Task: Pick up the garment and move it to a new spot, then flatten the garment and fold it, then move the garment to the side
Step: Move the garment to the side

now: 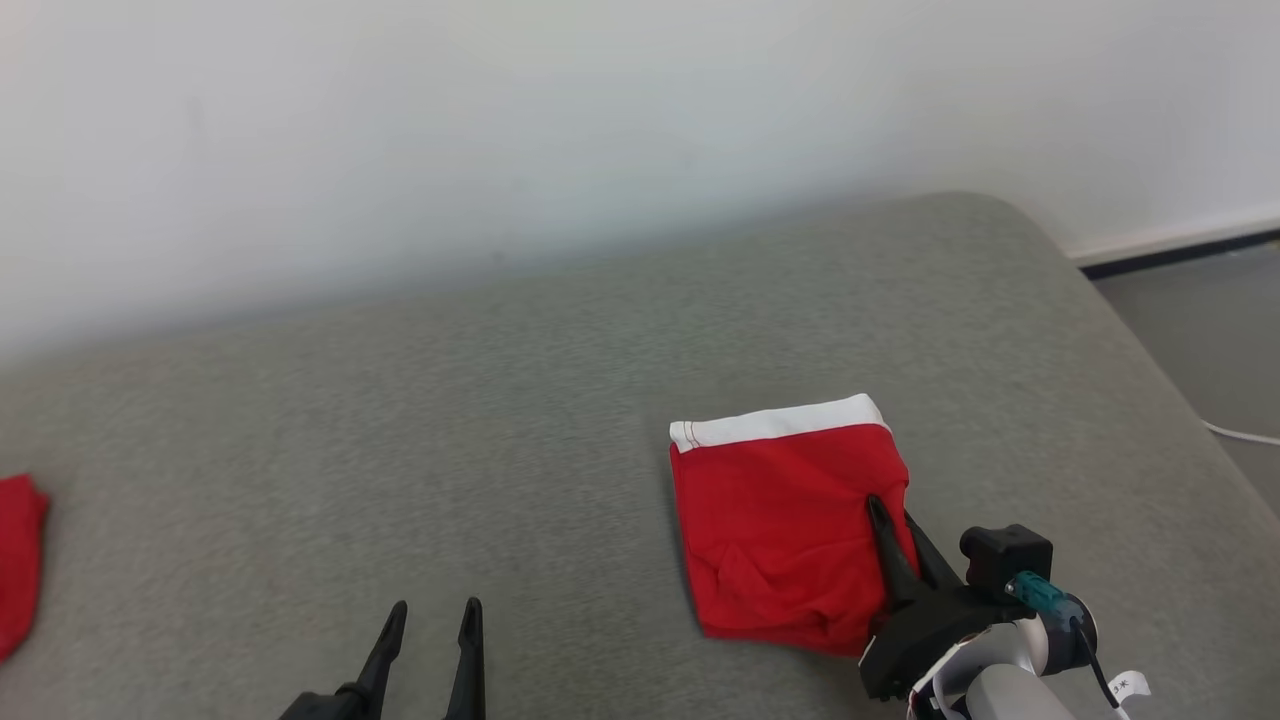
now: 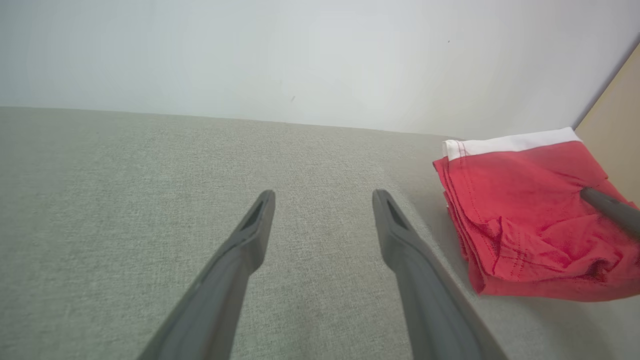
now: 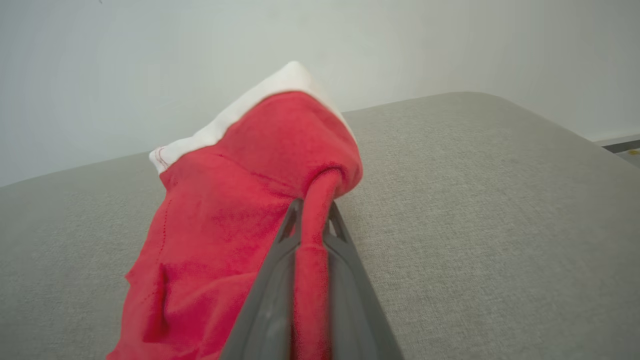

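The garment (image 1: 780, 520) is red shorts with a white waistband, folded into a squarish stack on the grey cushioned surface (image 1: 500, 400), right of centre. My right gripper (image 1: 890, 520) is shut on the garment's right edge; in the right wrist view a roll of red cloth (image 3: 312, 240) is pinched between its fingers (image 3: 270, 300). The left wrist view has the garment (image 2: 525, 210) at its right, with a right finger (image 2: 610, 207) lying on it. My left gripper (image 1: 435, 612) stands open low at the front, left of the garment, and holds nothing (image 2: 324, 197).
A second piece of red cloth (image 1: 18, 570) lies at the far left edge of the surface. A white wall (image 1: 500, 130) runs behind it. At the right the surface rounds off to grey floor (image 1: 1220, 340) with a white cable (image 1: 1245, 434).
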Motion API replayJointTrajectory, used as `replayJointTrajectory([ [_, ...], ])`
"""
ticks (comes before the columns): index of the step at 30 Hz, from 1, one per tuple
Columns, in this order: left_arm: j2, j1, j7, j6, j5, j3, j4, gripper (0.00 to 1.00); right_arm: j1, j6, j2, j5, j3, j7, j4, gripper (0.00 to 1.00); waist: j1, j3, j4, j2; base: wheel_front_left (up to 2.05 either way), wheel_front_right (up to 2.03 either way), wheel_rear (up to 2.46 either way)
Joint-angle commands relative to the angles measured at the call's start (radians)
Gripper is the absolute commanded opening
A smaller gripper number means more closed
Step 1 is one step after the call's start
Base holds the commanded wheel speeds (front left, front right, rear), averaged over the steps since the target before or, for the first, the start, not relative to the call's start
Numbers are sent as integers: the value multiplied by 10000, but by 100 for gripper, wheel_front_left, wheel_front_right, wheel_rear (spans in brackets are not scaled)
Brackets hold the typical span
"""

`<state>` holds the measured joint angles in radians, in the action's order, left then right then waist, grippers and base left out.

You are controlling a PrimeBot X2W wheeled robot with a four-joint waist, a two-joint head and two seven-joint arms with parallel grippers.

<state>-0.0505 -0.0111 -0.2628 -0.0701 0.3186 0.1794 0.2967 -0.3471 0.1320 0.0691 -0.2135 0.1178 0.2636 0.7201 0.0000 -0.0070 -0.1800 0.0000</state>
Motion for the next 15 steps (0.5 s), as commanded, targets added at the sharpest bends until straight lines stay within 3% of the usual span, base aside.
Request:
replayJointTrajectory([
  [1,-1,-179,-28,34,100,26,-45,100,93,-26,-37,84,-44,9,-28,0,0,-14,-1347,0,0,0,0],
  [15,-7,-803,-29,-78,-179,242,-19,100,113,-27,-128,104,-432,8,182,0,0,657,-2999,0,0,0,0],
])
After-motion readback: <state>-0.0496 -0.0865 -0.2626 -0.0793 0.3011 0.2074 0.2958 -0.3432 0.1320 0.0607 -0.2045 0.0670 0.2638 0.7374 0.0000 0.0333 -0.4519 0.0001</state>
